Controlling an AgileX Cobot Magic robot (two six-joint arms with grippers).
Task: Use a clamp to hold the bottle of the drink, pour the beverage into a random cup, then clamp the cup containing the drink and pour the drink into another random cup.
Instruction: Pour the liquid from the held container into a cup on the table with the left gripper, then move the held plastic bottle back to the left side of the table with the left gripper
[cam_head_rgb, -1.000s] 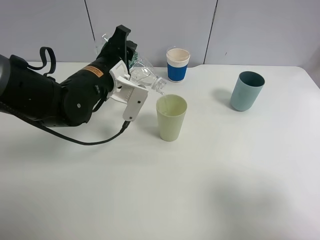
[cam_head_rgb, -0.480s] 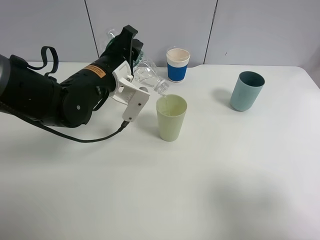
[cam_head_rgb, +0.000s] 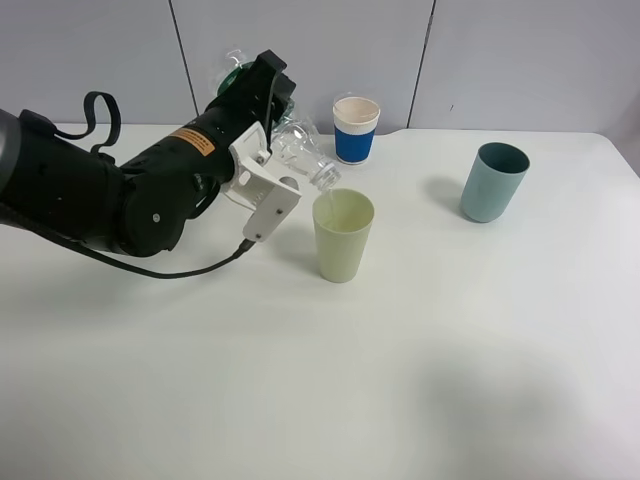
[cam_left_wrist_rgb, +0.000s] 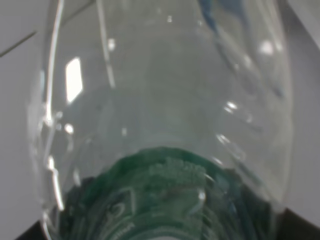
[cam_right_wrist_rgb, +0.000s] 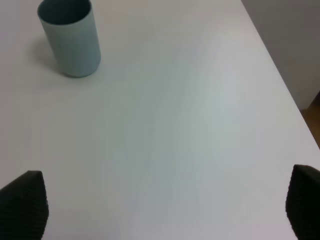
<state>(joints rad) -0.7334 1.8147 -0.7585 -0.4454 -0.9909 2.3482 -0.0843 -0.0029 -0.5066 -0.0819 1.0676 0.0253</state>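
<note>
A white table fills most of the high view, with grey wall panels behind it. Over its left part lies the bulky black left arm, a black cable looping under it and a white bracket at its wrist. The left claw is pressed tight on the bottle, pinching it around the labelled middle. The bottle is tipped steeply, base up towards the wall and open neck slanting down to the right. Its mouth hangs just above the far-left rim of the pale yellow-green tumbler, which stands upright near the table's middle. Whether water is running from the neck cannot be told, nor how much sits in the tumbler. The left wrist view shows only the bottle at very close range – clear ribbed plastic with the dark green label at the claw end. The teal-blue tumbler stands upright, well apart to the right near the far edge. The short white cup with a blue band stands upright behind the yellow-green tumbler, close to the wall and just beside the bottle's neck. The right claw does not show in the high view – in its own wrist view its dark fingertips are spread wide, holding nothing, over bare table with the teal-blue tumbler beyond them
</note>
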